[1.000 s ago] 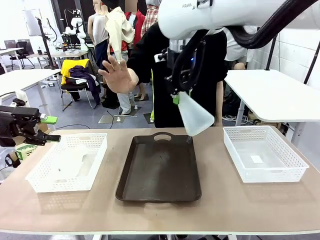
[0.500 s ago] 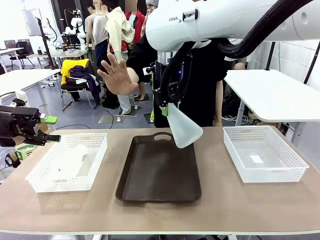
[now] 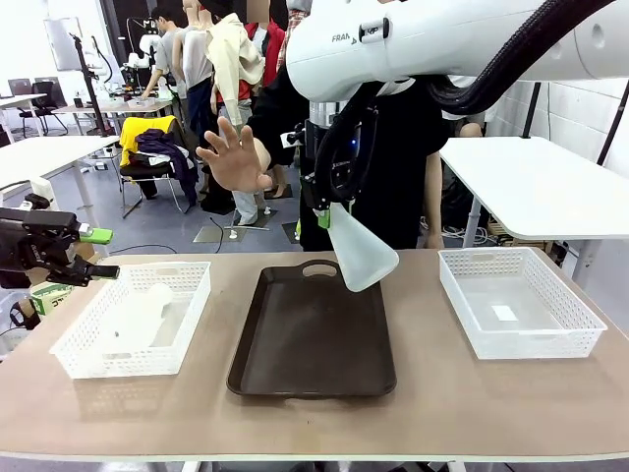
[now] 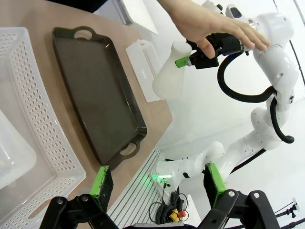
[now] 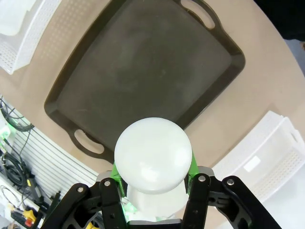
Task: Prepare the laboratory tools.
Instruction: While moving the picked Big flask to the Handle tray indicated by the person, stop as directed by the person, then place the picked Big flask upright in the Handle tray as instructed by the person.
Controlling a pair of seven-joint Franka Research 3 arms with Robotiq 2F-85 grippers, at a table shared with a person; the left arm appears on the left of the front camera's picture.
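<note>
The right fingers (image 3: pixel 322 216) were clenched on the narrow neck of a frosted flask (image 3: pixel 362 251). They held it in the air, with its wide base tilted down and away from the fingertips. In the right wrist view the green pads (image 5: pixel 193 168) pressed the neck from both sides, and the round base stood out ahead of them. Below the fingertips, and apart from the flask, a dark tray (image 3: pixel 314 344) lay on the desk (image 3: pixel 442 403). A person's hand (image 3: pixel 236 157), palm open, was raised beside the right fingers and did not touch them in the front view. The left fingers (image 3: pixel 96 236) were spread wide and held nothing, hovering just beside a white basket (image 3: pixel 74 349). A second flask (image 3: pixel 142 315) lay inside that basket, ahead of the fingertips and untouched.
</note>
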